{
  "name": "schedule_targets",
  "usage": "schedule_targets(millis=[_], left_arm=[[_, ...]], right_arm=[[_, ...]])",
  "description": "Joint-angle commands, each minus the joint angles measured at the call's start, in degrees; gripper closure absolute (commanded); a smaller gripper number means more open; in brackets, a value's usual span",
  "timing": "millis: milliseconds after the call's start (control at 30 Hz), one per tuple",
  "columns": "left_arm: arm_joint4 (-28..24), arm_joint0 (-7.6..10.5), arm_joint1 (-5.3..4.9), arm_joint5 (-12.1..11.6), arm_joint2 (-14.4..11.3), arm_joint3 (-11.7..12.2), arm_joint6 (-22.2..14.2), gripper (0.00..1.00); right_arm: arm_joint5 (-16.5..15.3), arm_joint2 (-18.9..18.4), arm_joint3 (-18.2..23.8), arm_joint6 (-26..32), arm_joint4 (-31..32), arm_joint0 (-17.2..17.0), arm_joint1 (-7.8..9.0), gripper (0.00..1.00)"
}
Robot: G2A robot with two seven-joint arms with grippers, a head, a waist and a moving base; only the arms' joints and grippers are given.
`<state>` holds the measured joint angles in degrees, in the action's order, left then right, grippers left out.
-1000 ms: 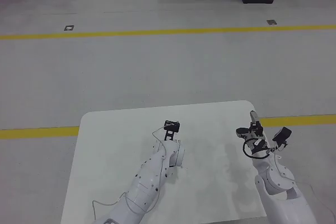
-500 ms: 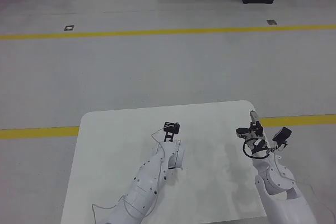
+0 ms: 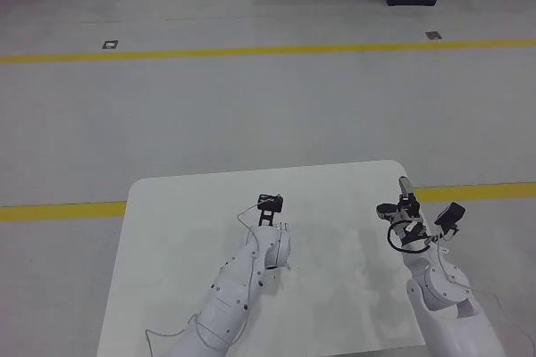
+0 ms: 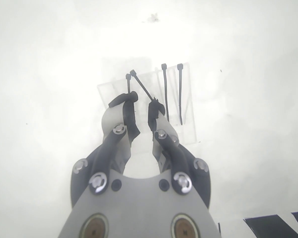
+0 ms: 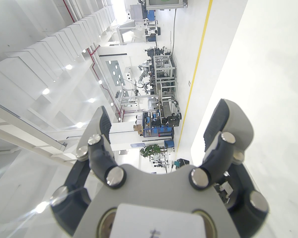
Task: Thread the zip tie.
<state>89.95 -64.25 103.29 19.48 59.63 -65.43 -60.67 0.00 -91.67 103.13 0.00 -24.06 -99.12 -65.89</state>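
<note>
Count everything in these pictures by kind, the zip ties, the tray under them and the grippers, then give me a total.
Black plastic zip ties: 4
Clear plastic tray: 1
Grippers: 2, the left gripper and the right gripper
Total: 7
</note>
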Motion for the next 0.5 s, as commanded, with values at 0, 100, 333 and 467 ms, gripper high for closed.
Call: schedule_targets(millis=[0, 100, 333, 467], left_arm=[[0.0, 0.43, -0.13, 0.0, -0.2, 0.78, 0.78, 0.82], [0.0, 0.96, -0.23, 0.0, -0.49, 1.62, 1.26, 0.82], [0.0, 1.61, -0.24, 0.0, -1.0, 2.58, 0.61, 0.82], [0.0, 1.61, -0.1, 0.0, -0.82, 2.64, 0.13, 0.83]], right_arm=[[0.0, 0.0, 0.0, 0.0, 0.0, 0.0, 0.0, 0.0], [0.0, 0.0, 0.0, 0.0, 0.0, 0.0, 0.0, 0.0], [0.0, 0.0, 0.0, 0.0, 0.0, 0.0, 0.0, 0.0], [0.0, 0.0, 0.0, 0.0, 0.0, 0.0, 0.0, 0.0]])
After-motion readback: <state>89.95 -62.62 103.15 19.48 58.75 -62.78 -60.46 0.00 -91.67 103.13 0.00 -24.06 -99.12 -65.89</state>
